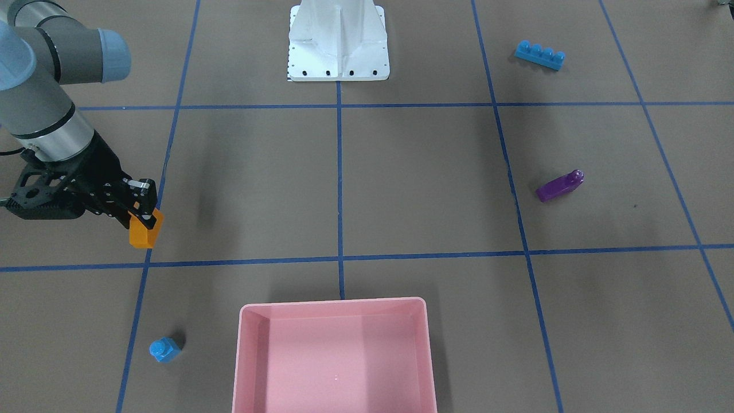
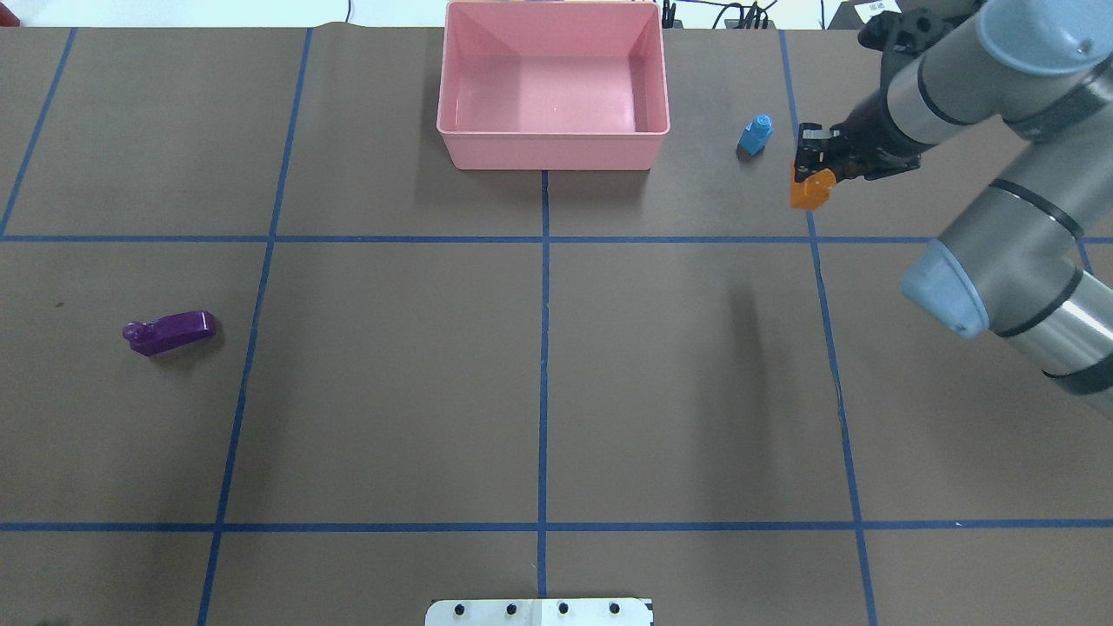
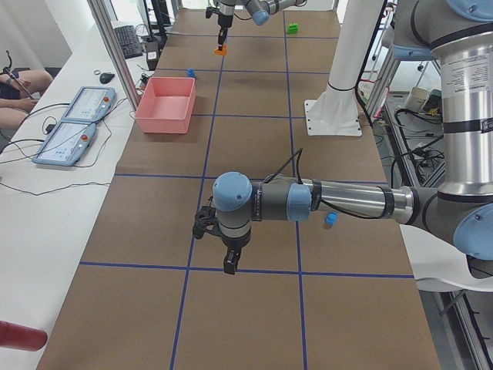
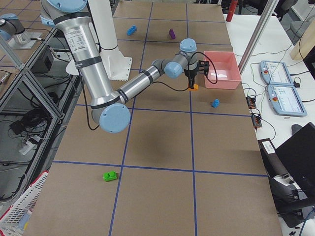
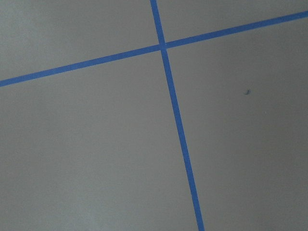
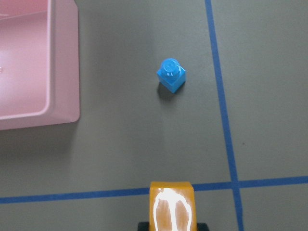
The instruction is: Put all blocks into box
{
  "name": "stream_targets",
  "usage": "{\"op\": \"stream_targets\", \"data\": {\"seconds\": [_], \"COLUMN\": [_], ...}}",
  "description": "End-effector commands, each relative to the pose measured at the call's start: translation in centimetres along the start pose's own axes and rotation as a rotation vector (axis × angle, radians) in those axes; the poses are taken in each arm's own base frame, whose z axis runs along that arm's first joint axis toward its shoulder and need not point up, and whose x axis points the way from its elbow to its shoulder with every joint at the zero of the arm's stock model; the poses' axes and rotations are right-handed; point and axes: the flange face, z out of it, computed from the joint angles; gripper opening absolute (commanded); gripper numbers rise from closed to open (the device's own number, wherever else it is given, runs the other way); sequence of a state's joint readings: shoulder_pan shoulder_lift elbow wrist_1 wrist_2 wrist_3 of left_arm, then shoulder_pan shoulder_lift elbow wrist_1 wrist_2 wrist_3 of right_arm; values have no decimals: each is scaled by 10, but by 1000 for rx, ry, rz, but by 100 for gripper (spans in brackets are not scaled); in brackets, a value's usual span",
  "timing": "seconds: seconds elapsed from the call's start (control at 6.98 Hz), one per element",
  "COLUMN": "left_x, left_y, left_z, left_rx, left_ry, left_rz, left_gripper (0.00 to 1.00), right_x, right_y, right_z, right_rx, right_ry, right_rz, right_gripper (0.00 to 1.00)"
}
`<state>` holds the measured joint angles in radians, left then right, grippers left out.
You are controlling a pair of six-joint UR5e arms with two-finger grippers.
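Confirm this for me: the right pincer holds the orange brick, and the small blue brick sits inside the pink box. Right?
Not quite. The right pincer does hold the orange brick, but the small blue brick stands on the table outside the pink box, between the box and the pincer. The overhead view shows it.

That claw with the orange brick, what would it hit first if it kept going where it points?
The right claw points down, so its orange block would probably meet the bare table first, beside a blue tape line. The small blue block sits off to one side.
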<state>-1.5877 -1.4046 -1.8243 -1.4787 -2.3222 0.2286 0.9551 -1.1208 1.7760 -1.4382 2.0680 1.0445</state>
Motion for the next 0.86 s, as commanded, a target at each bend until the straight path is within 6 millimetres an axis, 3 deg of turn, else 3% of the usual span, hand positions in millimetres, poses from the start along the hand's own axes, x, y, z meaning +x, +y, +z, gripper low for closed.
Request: {"op": "stream_targets", "data": {"seconds": [0.0, 0.14, 0.43, 0.72], "left_x": [0, 0, 0, 1], "left_y": [0, 0, 0, -1], "left_z": [0, 0, 0, 1], "left_rx": [0, 0, -1, -1], "left_ry": [0, 0, 0, 0], "left_rz": [0, -1, 0, 2], "left_gripper": [100, 100, 100, 100], "right_x": [-104, -149, -201, -201], "right_y": [-61, -97, -146, -175], "right_z": [-1, 9, 22, 78], "right_rx": [-8, -13, -14, 18], "right_ry": [18, 38, 69, 63], "right_rz": [22, 40, 57, 39], "right_gripper": [0, 0, 0, 0]}}
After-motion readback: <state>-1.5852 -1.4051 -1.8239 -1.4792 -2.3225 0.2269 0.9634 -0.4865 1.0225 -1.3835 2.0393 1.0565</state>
